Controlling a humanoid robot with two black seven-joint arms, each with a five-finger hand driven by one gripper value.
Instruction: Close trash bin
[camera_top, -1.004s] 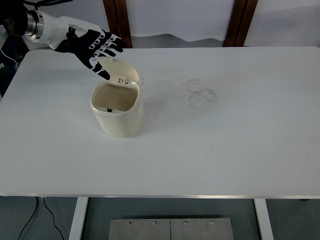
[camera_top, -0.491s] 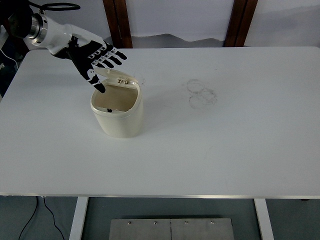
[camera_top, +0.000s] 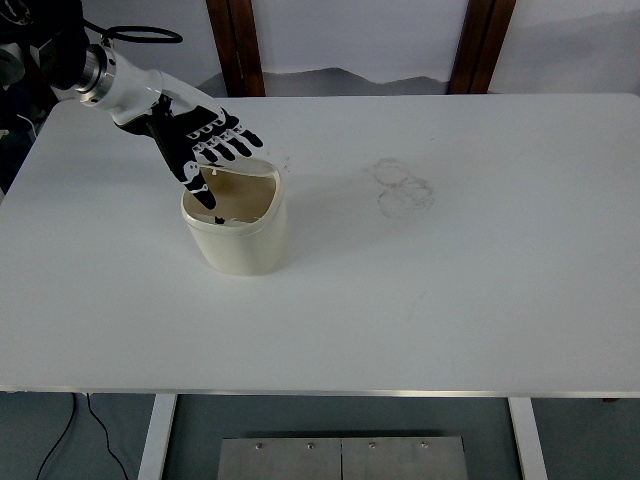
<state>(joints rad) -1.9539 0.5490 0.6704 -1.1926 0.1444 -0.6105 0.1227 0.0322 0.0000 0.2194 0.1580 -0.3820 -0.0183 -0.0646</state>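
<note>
Cream bin (camera_top: 236, 232) stands upright, mouth facing up, left of centre on the white desk (camera_top: 450, 270). The left hand (camera_top: 205, 146), fingers spread and holding nothing, has pressed its lid (camera_top: 236, 180) lower.

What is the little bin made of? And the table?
The trash bin looks like cream plastic: smooth moulded walls with a soft sheen, though the picture cannot prove it. The table looks like a white laminate or painted board, matte, with faint ring marks on it.
</note>
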